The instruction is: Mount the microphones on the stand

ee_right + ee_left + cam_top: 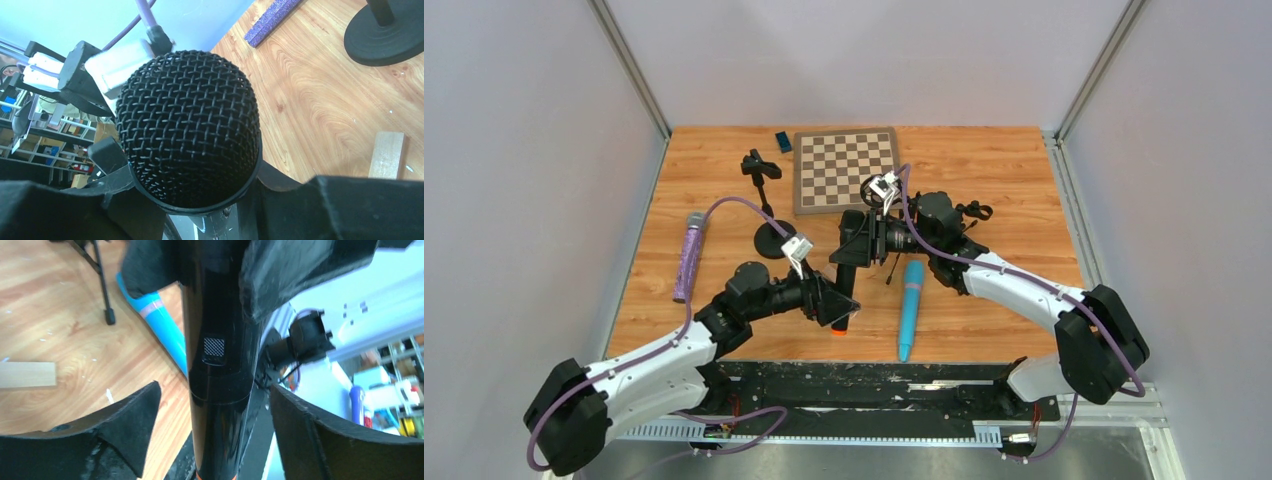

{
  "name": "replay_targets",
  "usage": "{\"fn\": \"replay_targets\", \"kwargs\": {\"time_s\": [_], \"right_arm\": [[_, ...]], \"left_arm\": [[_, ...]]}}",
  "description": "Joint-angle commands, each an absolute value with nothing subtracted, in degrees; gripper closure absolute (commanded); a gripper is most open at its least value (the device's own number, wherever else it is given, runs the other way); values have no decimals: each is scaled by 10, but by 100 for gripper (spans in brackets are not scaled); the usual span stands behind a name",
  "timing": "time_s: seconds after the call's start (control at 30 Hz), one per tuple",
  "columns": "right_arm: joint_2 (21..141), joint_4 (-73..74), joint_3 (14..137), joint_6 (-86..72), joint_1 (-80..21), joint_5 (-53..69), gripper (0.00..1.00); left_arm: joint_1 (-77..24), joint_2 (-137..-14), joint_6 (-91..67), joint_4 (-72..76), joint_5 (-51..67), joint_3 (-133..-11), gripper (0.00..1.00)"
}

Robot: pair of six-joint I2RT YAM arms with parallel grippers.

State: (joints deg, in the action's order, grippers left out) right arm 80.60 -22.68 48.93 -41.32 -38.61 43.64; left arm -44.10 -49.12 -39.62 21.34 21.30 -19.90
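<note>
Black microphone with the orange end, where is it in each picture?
Top external: the long black microphone with an orange end is in the middle of the table, just left of the light blue microphone.
Left wrist: its shiny black body runs up the middle.
Right wrist: its black mesh head fills the centre.
Shared landmark: the wooden table shows in all three.

Readable text: none anywhere, in any of the three views.
Black microphone (220, 390): glossy body, only a small mesh square on it, no brand or lettering.
Checkerboard (846, 170): plain squares, no letters or numbers along the border.
Blue microphone (911, 305): no print showing.
Purple microphone (688, 262): too small to make out any marking.
Shelves (395, 390): clutter blurred, no label legible.
</note>
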Motion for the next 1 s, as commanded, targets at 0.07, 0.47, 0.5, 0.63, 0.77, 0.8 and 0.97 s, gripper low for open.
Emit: {"fn": "replay_targets", "kwargs": {"time_s": [0.07, 0.47, 0.5, 0.63, 0.77, 0.8, 0.97], "right_arm": [[800, -242, 519, -403, -387, 449, 100], [801, -241, 517, -401, -386, 443, 93], [801, -242, 518, -400, -386, 442, 89], [793, -241, 515, -398, -385, 425, 37], [766, -220, 504, -384, -382, 379, 0], [757, -213, 500, -379, -381, 366, 0], [722, -187, 488, -366, -372, 338, 0]], "left_arm": [[-439, -549, -394, 295, 340, -220, 30], [-439, -543, -402, 319, 309, -212, 100], [-439, -542, -402, 319, 307, -211, 100], [-439, -533, -400, 314, 283, -208, 100], [-439, -507, -393, 285, 228, -202, 100], [-439, -494, -386, 277, 205, -203, 100], [-439, -432, -368, 195, 101, -203, 100]]}}
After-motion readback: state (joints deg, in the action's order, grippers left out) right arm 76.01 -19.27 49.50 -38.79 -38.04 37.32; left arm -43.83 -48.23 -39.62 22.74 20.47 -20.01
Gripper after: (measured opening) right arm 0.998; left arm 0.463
